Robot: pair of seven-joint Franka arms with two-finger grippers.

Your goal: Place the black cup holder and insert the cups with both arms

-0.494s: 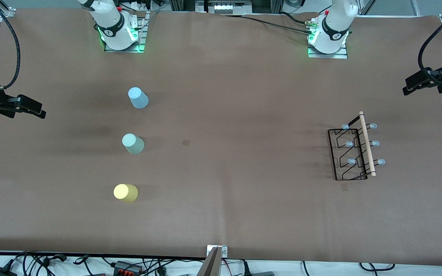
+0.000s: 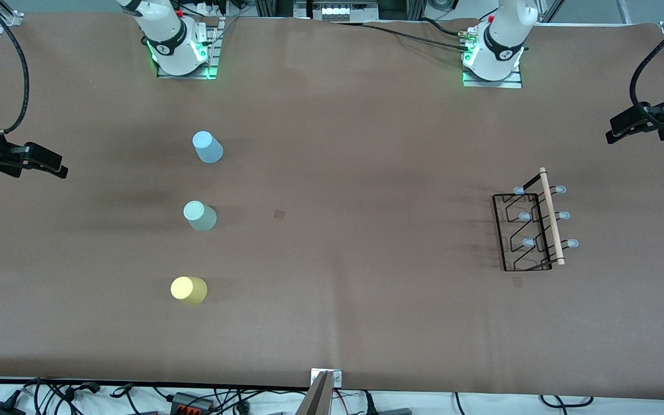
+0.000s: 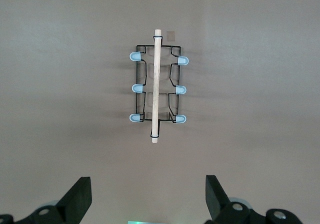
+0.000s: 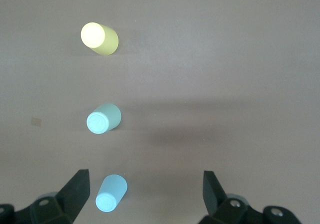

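Note:
The black cup holder stands upright on the table toward the left arm's end, its wooden rod on top and blue-tipped pegs sticking out on both sides. In the left wrist view the cup holder lies ahead of my open left gripper, which hangs high above the table and holds nothing. Three cups stand in a row toward the right arm's end: light blue, pale green and yellow, nearest the front camera. My right gripper is open and empty high over the table, with the blue cup seen between its fingers far below.
A brown mat covers the table. The right arm's hand and the left arm's hand hover over the two ends of the table. The arm bases stand along the edge farthest from the front camera.
Both hands have drifted very slightly toward their own ends of the table. The cups and the cup holder have not moved.

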